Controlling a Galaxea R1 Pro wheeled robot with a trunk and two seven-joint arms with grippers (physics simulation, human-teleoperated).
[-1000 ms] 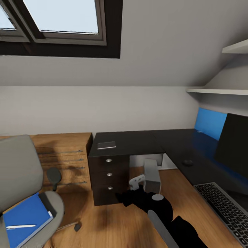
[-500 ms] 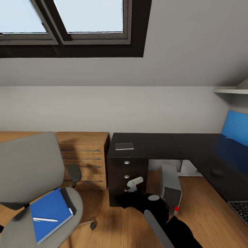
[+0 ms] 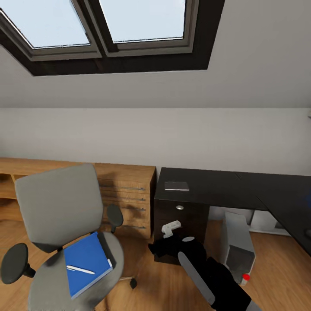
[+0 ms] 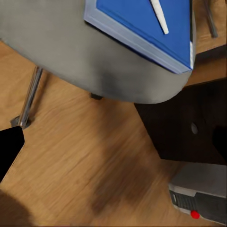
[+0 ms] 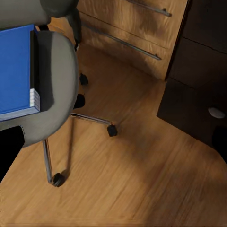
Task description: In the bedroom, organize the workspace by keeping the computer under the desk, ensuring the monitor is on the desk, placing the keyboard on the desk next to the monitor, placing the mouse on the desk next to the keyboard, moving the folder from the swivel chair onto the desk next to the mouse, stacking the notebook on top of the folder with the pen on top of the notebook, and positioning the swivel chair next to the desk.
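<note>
Blue folder [image 3: 86,263] on swivel chair [image 3: 56,207] seat, pen [image 3: 80,270] atop; notebook [image 3: 176,186] on counter [image 3: 216,183]; computer [image 3: 237,246] beneath. Stacking undone. Right pincer [image 3: 170,227] state: cannot tell.

Bare floor [image 3: 142,298] between swivel chair [image 3: 65,233], desk [image 3: 216,190].

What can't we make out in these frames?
- Desk: head view, its long wing is cut off by the frame edge.
- Pincer states: head view shows one arm, fingers too dark to read.
- Folder: right wrist view, cropped by the edge; the pen shows on it in the head view.
</note>
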